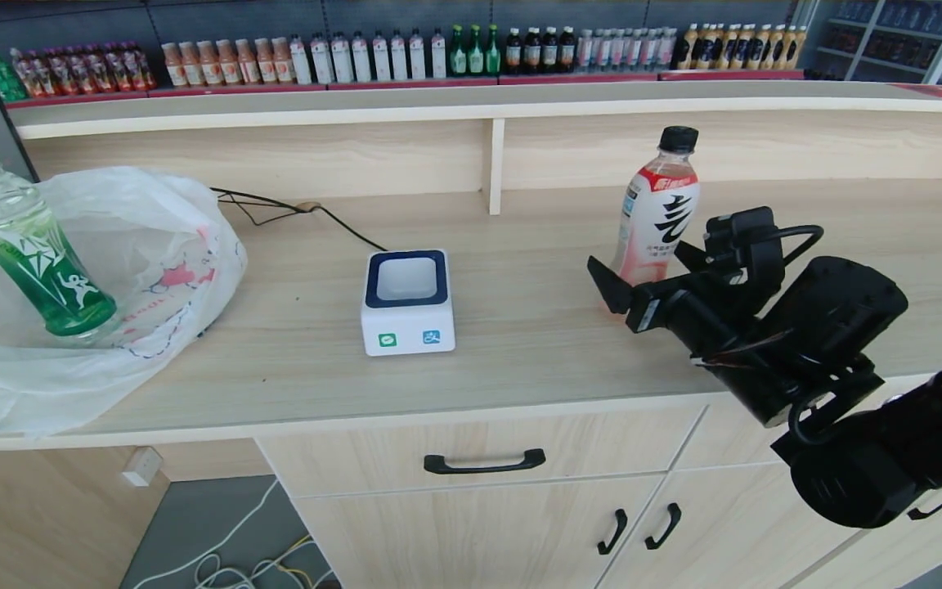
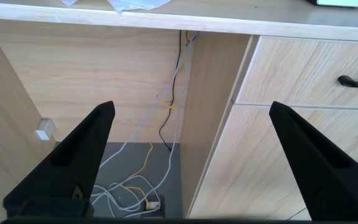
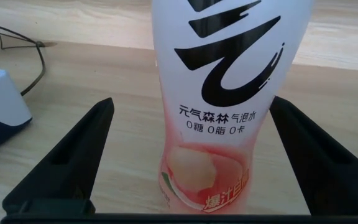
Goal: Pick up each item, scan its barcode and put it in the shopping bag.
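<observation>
Since the upright pink-and-white plastic drink bottle point(image 1: 661, 213) stands on the wooden table point(image 1: 520, 327) between the wide-spread fingers of the right end effector point(image 3: 191, 106), long axis vertical, that arm is nearer. The left end effector point(image 2: 191, 112), equally wide, is held in front of the table's edge.

Light on my surface point(image 1: 520, 343) is bright, even and diffuse. Shadows are soft and sit close under things, which places the source overhead. One faint shadow lies along the foot of the scanner point(image 1: 406, 304). The scanner's window reads near white. The shopping bag point(image 1: 152, 245) carries pale highlights on its folds. The recess point(image 2: 104, 81) below the surface is dimmer. The fingers point(image 2: 73, 168) of my left hand point(image 2: 192, 109) show as flat black shapes. Straight edges bow toward the head view's borders.
</observation>
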